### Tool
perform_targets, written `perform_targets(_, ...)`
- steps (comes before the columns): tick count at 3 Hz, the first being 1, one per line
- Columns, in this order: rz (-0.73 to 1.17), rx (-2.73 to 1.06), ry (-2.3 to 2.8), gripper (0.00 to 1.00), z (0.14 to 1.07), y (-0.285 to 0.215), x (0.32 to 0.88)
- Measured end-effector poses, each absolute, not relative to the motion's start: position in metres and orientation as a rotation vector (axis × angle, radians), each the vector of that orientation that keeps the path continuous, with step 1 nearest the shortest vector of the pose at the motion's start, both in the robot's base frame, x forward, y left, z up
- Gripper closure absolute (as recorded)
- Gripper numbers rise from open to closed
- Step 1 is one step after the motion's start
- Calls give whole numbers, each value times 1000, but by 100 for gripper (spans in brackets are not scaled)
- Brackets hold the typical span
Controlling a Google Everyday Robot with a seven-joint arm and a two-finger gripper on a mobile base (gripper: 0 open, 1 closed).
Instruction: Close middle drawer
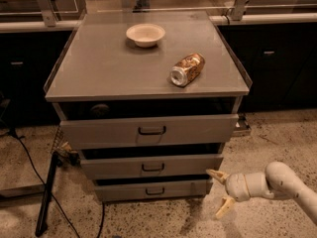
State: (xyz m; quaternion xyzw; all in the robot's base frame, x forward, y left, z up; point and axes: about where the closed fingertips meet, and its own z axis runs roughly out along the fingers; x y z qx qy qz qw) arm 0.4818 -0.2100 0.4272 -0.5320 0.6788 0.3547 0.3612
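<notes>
A grey metal cabinet (148,68) stands on the floor with three drawers, all pulled out a little. The middle drawer (151,165) has a flat grey front with a small dark loop handle (152,167) at its centre. It sits between the taller top drawer (148,131) and the narrow bottom drawer (153,190). My gripper (221,192) is open at the lower right, just off the right end of the middle and bottom drawer fronts, its cream fingers spread and pointing left. It holds nothing.
A white bowl (145,34) and a can lying on its side (186,69) rest on the cabinet top. A dark pole (47,192) and cables lie on the floor at the left. Dark cabinets stand behind.
</notes>
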Motion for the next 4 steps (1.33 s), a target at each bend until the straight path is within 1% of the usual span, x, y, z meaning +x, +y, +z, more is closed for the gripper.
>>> perform_targets(1,1050,-1430,1667,0,423,-215,486)
perform_targets(2,1090,-1465,1626,0,437,-225,488)
perform_targets(3,1089,-1464,1627,0,437,-225,488)
perform_targets(4,1048,-1455,1686,3,438,-242,488)
